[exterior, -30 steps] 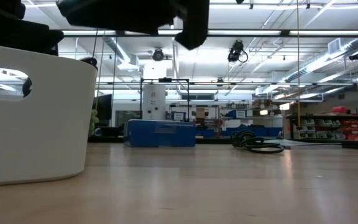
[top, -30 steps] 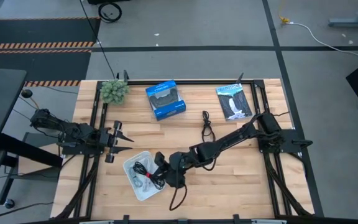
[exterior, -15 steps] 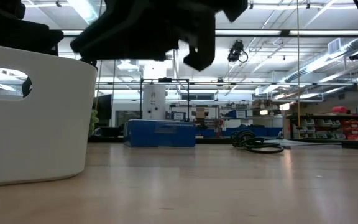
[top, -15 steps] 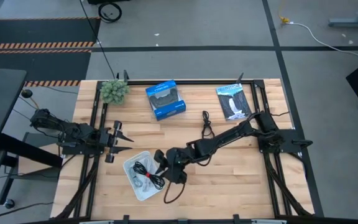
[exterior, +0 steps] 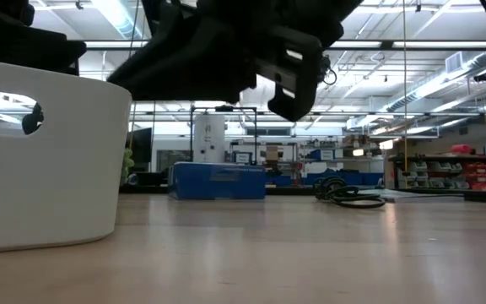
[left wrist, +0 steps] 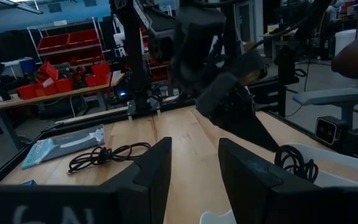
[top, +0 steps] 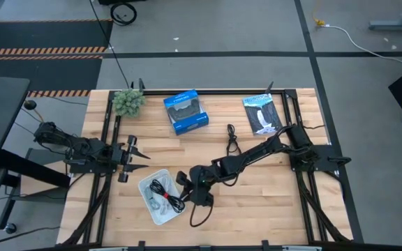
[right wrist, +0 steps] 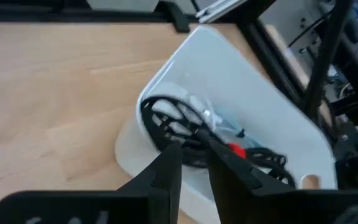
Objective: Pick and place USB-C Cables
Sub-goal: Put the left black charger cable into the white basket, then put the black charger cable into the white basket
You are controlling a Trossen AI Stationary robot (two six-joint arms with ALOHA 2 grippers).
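Note:
My right gripper (top: pixel 185 188) hovers at the white tray's (top: pixel 147 183) right rim, a little open and empty. Inside the tray, the right wrist view shows a coiled black cable (right wrist: pixel 166 121) and a pale cable (right wrist: pixel 194 102) beside it. Another black cable (top: pixel 232 141) lies loose on the table toward the far side. My left gripper (top: pixel 135 155) waits open, left of the tray. My right gripper holds nothing between its two fingers (right wrist: pixel 166 165), which slant down toward the tray. The black cable (right wrist: pixel 191 148) sits inside the tray. My right arm's own lead hangs slack in a loop near the front edge.
A blue box (top: pixel 185 111) and a flat black-and-white packet (top: pixel 262 113) lie along the far edge, with a small green plant (top: pixel 128 102) at the far left corner. Bare wood stretches to the right of the tray and along the near edge.
My right arm has come lower beside the tray, filling more of the low view. The arm's own lead has shifted a little over the table near the front edge.

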